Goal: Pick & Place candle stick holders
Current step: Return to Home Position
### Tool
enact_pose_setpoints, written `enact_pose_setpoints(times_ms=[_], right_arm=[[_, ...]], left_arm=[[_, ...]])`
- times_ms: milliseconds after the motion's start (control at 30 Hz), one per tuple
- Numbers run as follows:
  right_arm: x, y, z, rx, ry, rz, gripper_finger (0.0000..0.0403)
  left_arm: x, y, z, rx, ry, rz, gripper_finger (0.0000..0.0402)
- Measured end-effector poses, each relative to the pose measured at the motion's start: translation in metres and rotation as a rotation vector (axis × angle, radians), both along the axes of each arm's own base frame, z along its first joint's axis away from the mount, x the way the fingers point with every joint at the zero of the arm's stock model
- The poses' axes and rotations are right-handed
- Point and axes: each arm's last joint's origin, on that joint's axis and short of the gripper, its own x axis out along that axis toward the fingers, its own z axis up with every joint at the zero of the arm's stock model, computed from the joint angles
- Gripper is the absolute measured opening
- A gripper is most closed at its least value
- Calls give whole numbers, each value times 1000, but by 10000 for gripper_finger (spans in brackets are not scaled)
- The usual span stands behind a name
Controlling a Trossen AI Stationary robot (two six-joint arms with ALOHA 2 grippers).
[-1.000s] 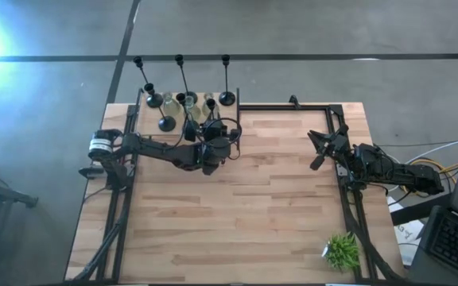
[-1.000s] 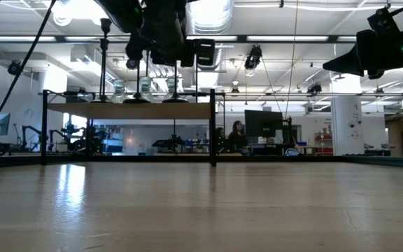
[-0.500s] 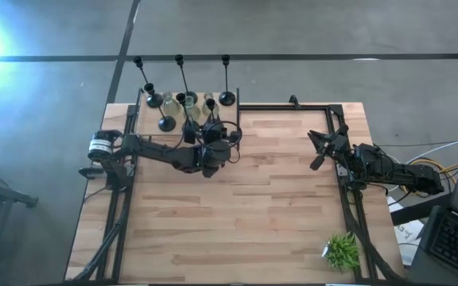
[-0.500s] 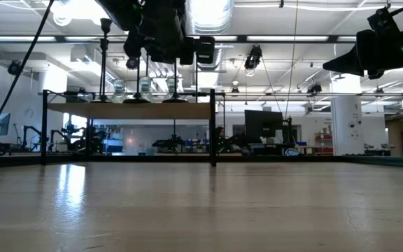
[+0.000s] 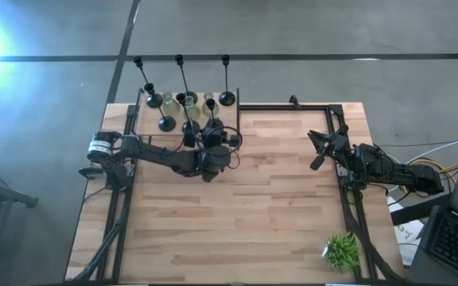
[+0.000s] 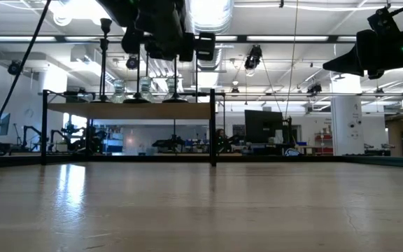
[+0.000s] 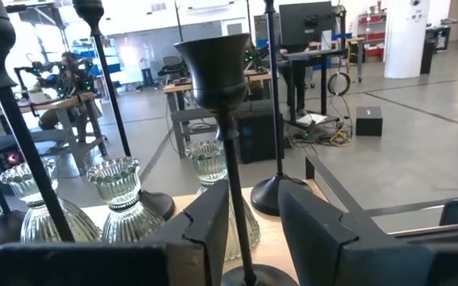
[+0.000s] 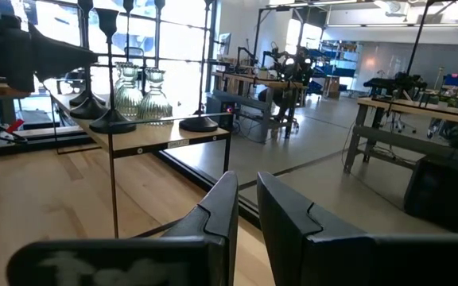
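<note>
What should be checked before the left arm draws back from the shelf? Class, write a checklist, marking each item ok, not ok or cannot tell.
1. Left gripper open: ok, jaws apart.
2. Short black holder upright on the shelf: ok.
3. Its stem clear of the fingers: not ok, it stands between them.
4. Stem touching a finger: cannot tell.
5. Glass holders upright nearby: ok.
6. Right gripper out of the way: ok, near the table's right edge.

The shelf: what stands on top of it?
Black candle holders, tall and short, and three pale-green glass ones stand on the shelf. From above, the left gripper covers some of them.
</note>
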Motion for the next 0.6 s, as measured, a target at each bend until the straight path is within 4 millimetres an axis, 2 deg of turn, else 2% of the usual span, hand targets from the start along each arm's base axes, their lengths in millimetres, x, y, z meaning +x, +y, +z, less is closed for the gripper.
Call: enact_pose_setpoints(times_ms=[600], right_arm=[[0, 0, 0, 0, 0, -1, 43]], left_arm=[[0, -23, 0, 5, 37, -53, 117]])
